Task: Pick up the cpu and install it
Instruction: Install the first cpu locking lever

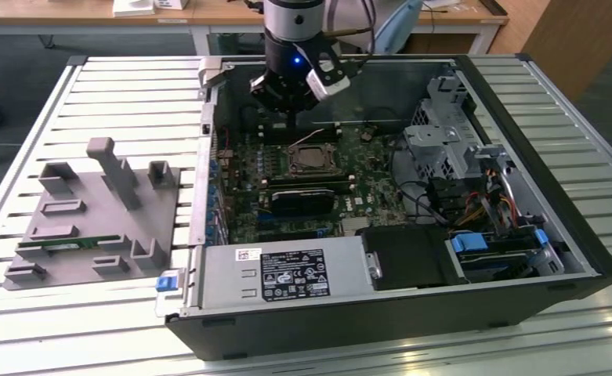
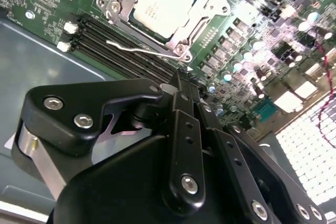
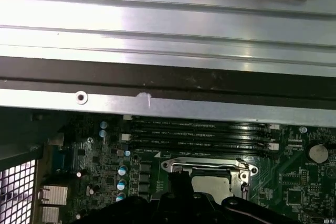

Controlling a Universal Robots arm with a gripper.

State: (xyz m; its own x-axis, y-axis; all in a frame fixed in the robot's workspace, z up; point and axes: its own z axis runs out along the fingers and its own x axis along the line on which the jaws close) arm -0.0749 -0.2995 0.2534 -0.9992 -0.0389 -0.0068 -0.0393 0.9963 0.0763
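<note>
Above the open computer case [image 1: 515, 102] on the slatted bench [image 1: 128, 78], hangs the claw [image 1: 287, 117], poised just over the motherboard [image 1: 316, 188] near the socket [image 1: 308, 159]. Seated in that socket, framed by its metal bracket, lies the cpu [image 2: 160, 4], silvery top up, flat and level; seen also in the first wrist view [image 3: 212, 184], partly hidden behind the claw's dark body. Closed or nearly closed, fingers [image 2: 181, 129] pressed side by side with nothing between them, tips pointing toward the socket's edge but apart from the chip. Beside the socket, rows of dark memory slots [image 2: 121, 51], with a thin wire retention lever [image 2: 142, 51] lying across them. Toward the exterior view's left, on the bench well apart from the case, sits a grey holder fixture [image 1: 102, 211] with a green memory stick [image 1: 70, 244] resting in one of its slots. Along the case's near edge, lies the grey power supply [image 1: 284, 274] with its label, and, at the exterior view's right, drive bays with blue tabs [image 1: 473, 241].
</note>
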